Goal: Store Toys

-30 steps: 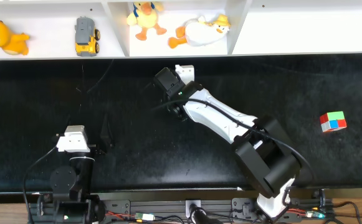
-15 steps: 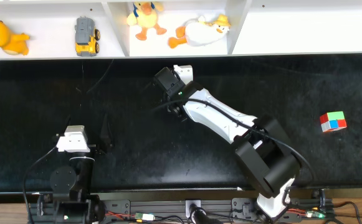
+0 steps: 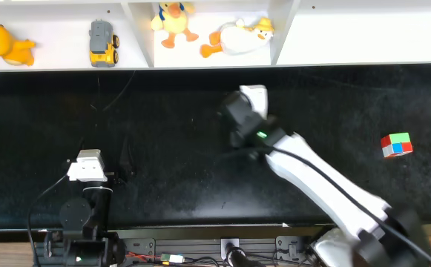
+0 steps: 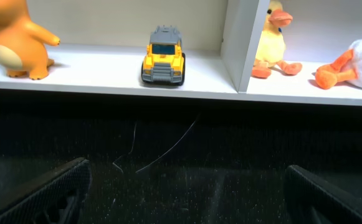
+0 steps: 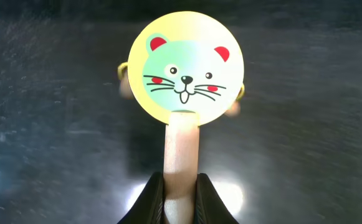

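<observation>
The setting is a robotics lab test bench. A black worktop (image 3: pixel 163 170) forms the work surface. Behind the worktop stands a white compartment shelf (image 3: pixel 141 33) stocked with a toy truck (image 3: pixel 104 42) and plush ducks (image 3: pixel 174 21). Along the worktop's near edge, loose cables (image 3: pixel 172 257) with connectors run beside a bolted-down arm base (image 3: pixel 85 216).

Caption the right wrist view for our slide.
Right hand grips a round yellow cat-face wooden-handled rattle over the black tabletop.

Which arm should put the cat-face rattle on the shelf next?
Right. The right tool is shut on the cat-face rattle by its wooden handle, over the black table. The left tool sits open and empty, facing the shelf.
</observation>
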Robot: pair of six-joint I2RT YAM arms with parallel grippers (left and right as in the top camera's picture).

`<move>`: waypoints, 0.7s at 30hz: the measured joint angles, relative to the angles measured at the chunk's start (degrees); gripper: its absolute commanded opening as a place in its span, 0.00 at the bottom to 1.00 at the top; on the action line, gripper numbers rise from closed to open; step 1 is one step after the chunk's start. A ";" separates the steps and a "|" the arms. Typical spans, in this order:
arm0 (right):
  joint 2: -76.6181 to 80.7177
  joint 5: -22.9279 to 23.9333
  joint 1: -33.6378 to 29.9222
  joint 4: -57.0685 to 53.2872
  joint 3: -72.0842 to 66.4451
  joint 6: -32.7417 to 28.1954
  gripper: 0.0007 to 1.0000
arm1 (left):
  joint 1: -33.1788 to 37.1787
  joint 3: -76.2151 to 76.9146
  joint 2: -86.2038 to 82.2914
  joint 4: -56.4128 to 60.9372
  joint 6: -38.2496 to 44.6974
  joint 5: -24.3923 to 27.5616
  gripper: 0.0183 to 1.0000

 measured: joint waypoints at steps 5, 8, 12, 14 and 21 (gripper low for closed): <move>-10.67 1.29 -4.48 -1.90 -3.91 -1.90 0.07 | 0.00 0.00 0.00 0.02 0.00 0.00 1.00; -13.97 1.57 -8.33 -1.73 -3.91 -4.79 0.07 | 0.00 0.00 0.00 0.02 0.02 0.00 1.00; -15.19 1.44 -14.51 -1.73 -3.91 -8.72 0.07 | 0.00 0.00 0.00 0.02 0.00 0.00 1.00; -15.17 0.66 -17.90 -1.77 -3.91 -11.15 0.07 | 0.02 0.00 0.00 0.02 0.00 0.00 1.00; -14.53 -1.99 -27.93 -1.46 -1.31 -20.83 0.07 | 0.00 0.00 0.00 0.02 0.00 0.00 1.00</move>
